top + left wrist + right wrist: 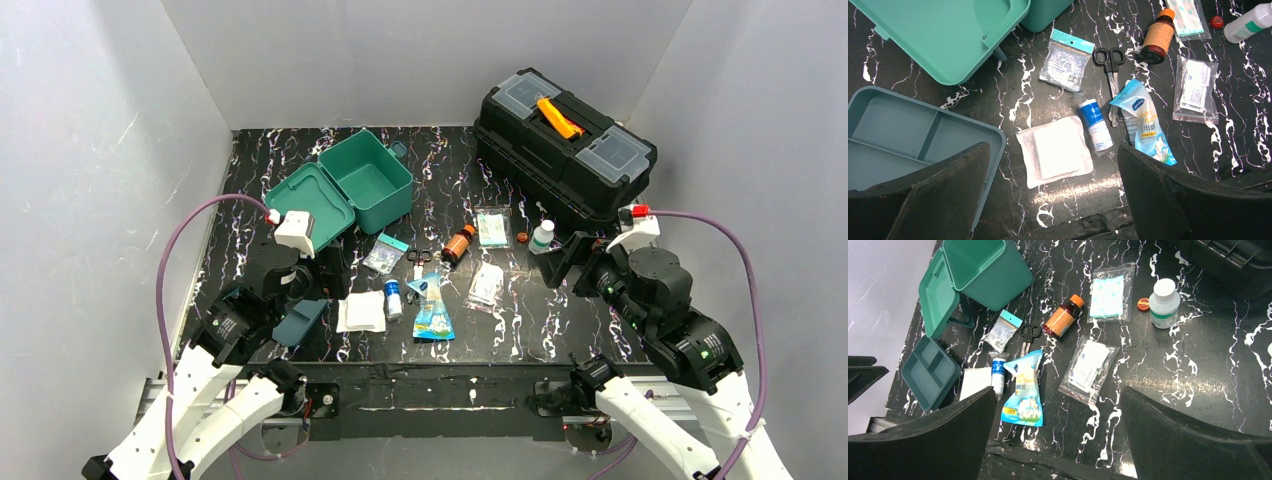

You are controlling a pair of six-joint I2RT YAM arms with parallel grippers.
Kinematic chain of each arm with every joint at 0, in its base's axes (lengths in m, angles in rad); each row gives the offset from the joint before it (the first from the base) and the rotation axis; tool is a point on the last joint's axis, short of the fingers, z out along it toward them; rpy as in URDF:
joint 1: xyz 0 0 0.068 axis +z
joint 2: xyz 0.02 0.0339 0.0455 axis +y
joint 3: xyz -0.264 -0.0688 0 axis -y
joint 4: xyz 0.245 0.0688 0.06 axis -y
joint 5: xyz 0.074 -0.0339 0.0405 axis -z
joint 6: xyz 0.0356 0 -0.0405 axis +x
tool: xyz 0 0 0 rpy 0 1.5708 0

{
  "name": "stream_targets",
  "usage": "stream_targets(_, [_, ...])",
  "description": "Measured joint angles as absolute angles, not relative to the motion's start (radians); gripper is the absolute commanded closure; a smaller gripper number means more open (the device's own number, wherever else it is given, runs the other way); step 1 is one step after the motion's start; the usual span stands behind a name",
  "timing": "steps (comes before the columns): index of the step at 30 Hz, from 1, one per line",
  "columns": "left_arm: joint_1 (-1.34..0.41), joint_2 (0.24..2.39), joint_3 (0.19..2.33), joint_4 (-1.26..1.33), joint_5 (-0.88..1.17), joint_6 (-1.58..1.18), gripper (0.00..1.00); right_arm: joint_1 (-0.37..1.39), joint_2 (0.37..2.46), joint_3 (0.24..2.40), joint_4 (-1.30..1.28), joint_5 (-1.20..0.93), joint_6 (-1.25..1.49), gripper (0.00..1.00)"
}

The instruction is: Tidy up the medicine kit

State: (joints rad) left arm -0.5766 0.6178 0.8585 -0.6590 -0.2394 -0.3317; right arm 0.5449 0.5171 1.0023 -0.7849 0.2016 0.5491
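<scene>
Both arms hover over a black marbled table (540, 330), jaws spread wide and holding nothing. The teal medicine kit (378, 178) stands open at the far left, its darker inner tray (908, 130) lying out near the left arm. The left gripper (1053, 150) hangs to the left of the bagged gauze pad (1055, 160), just right of the tray. The right arm looks better placed to start. The right gripper (1058, 390) hangs nearer the white bottle (1164, 302).

Top camera overlooks table (560, 310); wrist cameras, nearer, share the scissors (1110, 65)
</scene>
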Motion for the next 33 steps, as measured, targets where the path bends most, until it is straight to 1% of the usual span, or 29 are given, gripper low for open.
stream_targets(11, [-0.577,0.617,0.859,-0.659,-0.231,-0.332,0.01,0.545,0.535,1.002,-0.792,0.243,0.540,0.00])
stream_targets(18, [-0.577,0.618,0.859,-0.660,-0.231,-0.333,0.00,0.545,0.571,1.008,-0.797,0.271,0.478,0.00])
stream_targets(25, [-0.577,0.618,0.859,-0.664,-0.232,-0.333,0.01,0.545,0.725,1.061,-0.816,0.326,0.416,0.00])
stream_targets(33, [-0.577,0.606,0.859,-0.670,-0.232,-0.333,0.00,0.544,0.898,1.077,-0.810,0.409,0.411,0.00])
